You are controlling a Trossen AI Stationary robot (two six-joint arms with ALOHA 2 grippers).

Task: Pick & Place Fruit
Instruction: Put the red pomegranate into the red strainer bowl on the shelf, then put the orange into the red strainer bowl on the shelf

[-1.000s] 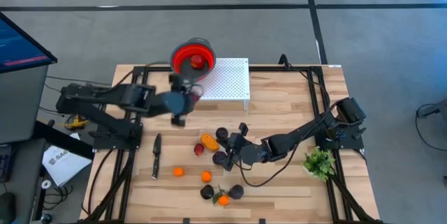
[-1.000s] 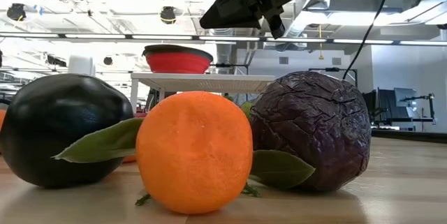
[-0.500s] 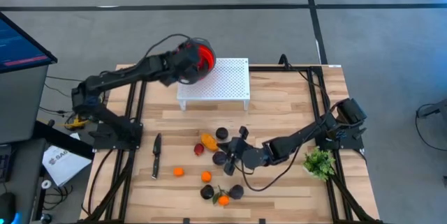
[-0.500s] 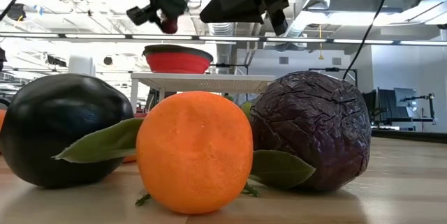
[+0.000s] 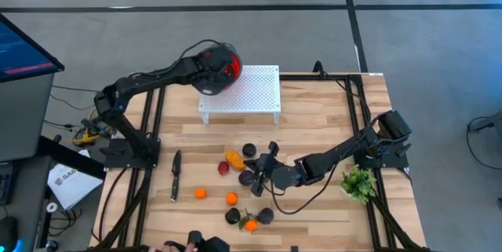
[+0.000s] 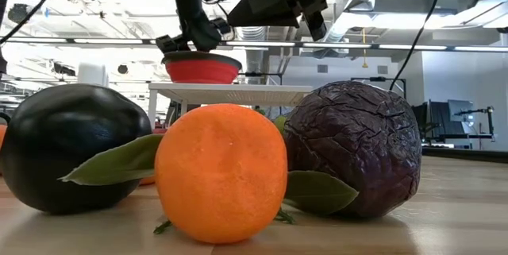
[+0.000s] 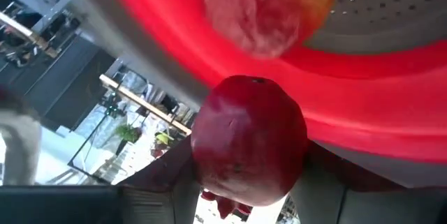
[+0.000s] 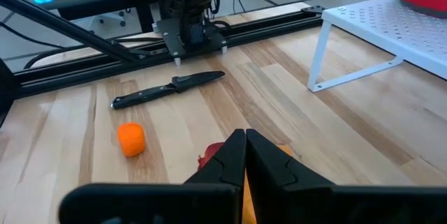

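1. Two arms share the wooden table (image 5: 329, 111); starting at the left, a black knife (image 5: 175, 175) lies flat near the left arm's base, well clear of the action.
2. Just right of that and toward the far edge, the left gripper (image 5: 210, 71) hangs over the red bowl (image 5: 232, 62), which sits on the white perforated stand (image 5: 255, 91).
3. Its fingers stand partly apart, clamped on a dark red fruit (image 7: 248, 140); the left wrist view shows that fruit directly above the bowl's red inside.
4. Another red fruit (image 7: 253, 15) already lies in the bowl, beyond the held one.
5. My judgement: the coming move turns on this one relation, fruit straight above bowl, so letting go should drop it in; the fruit is roundish, so its long axis matters little.
6. Further right, near the table's middle, the remaining fruit are scattered: an oblong orange-yellow piece (image 5: 234, 158), small orange balls (image 5: 200, 193), and dark purple-black ones (image 5: 249, 151).
7. Right again, the right gripper (image 5: 263, 175) hovers well above this cluster with its fingers pressed together, holding nothing.
8. The right arm is the nearer one to those loose fruit.
9. At the far right lies a green leafy sprig (image 5: 358, 181).
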